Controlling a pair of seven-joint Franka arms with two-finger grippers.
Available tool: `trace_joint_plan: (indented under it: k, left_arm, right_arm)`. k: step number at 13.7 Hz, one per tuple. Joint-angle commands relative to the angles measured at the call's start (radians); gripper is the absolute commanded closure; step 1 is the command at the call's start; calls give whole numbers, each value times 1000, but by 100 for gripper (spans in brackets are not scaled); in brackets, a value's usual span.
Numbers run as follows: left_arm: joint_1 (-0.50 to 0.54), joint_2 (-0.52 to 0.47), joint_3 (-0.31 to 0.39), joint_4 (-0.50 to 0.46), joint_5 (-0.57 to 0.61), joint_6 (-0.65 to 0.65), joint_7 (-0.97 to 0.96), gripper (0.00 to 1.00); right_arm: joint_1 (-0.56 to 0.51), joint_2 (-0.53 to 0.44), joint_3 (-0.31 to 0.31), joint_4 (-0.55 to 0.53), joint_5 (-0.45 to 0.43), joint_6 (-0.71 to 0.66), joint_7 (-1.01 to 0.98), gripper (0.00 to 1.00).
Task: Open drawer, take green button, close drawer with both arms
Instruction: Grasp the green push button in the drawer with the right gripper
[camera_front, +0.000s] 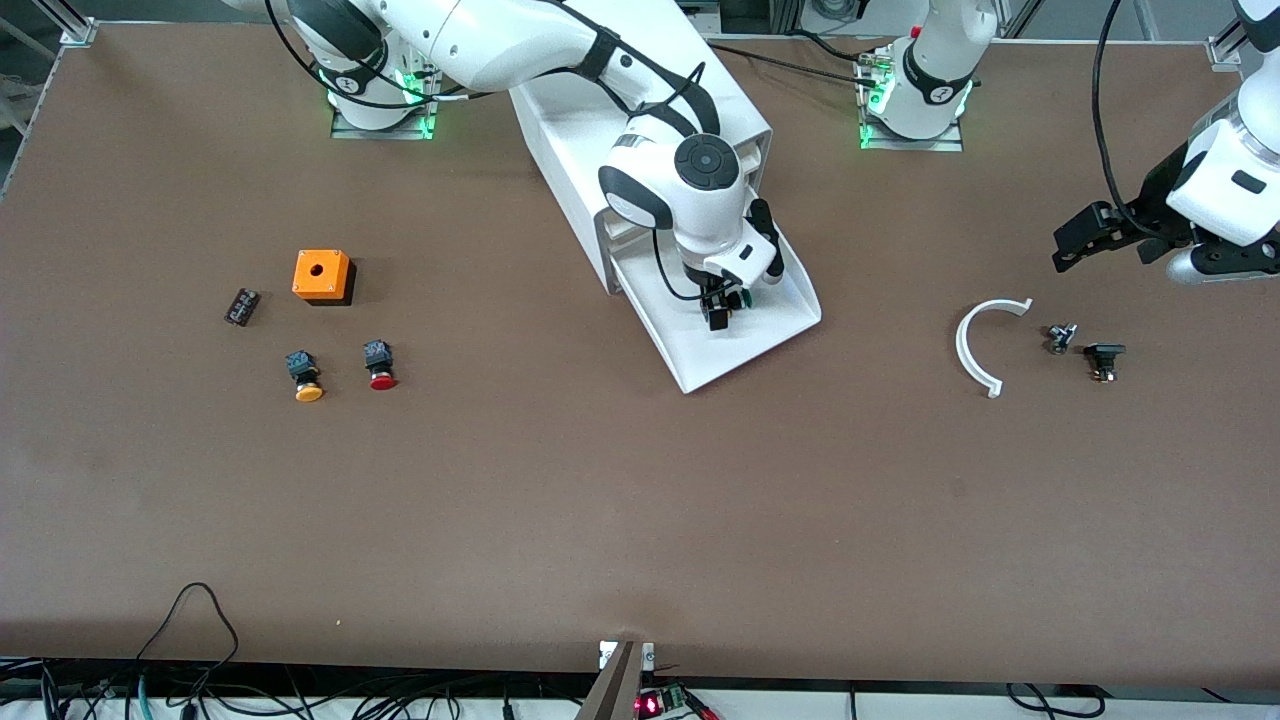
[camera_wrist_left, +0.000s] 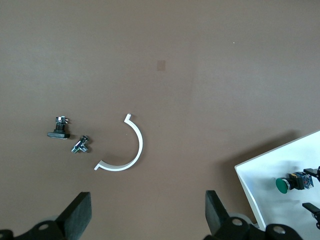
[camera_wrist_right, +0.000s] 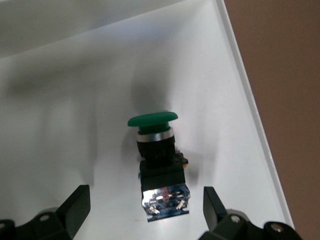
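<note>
Nearby, white arc (camera_front: 975, 345), open right gripper (camera_front: 722, 306) over button (camera_wrist_right: 156, 150), drawer (camera_front: 770, 340).

In the front view the right arm (camera_front: 690, 190) hides most of the button (camera_front: 745, 297) and the cabinet's (camera_front: 580, 170) drawer fronts.

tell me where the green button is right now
The green-capped push button lies in the pulled-out white plastic drawer, directly under the right gripper, whose jaws are open.

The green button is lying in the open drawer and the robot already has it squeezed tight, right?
Not squeezed yet. In the right wrist view the right end effector is open over the green button, fingers apart either side. It does lie in the open drawer.
</note>
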Motion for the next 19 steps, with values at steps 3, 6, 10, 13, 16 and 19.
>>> trace_joint_plan:
  k: [3, 6, 10, 13, 16, 19]
  left_arm:
    - [4, 18, -2, 30, 27, -2, -10, 0]
    - [3, 18, -2, 31, 27, -1, -10, 0]
    - [3, 18, -2, 31, 27, -1, -10, 0]
    - [3, 18, 0, 31, 27, -1, -10, 0]
    - [4, 24, 0, 31, 24, -1, -10, 0]
    - [4, 27, 0, 31, 27, 13, -9, 0]
  right_arm:
    - [16, 40, -2, 38, -20, 23, -13, 0]
    - [19, 51, -3, 38, -20, 50, -16, 14]
    - [19, 51, -3, 38, -20, 52, -10, 28]
    - [18, 51, -3, 38, -22, 52, -5, 47]
    - [18, 52, -3, 38, -22, 70, -4, 60]
    - [18, 32, -2, 40, -20, 70, 7, 65]
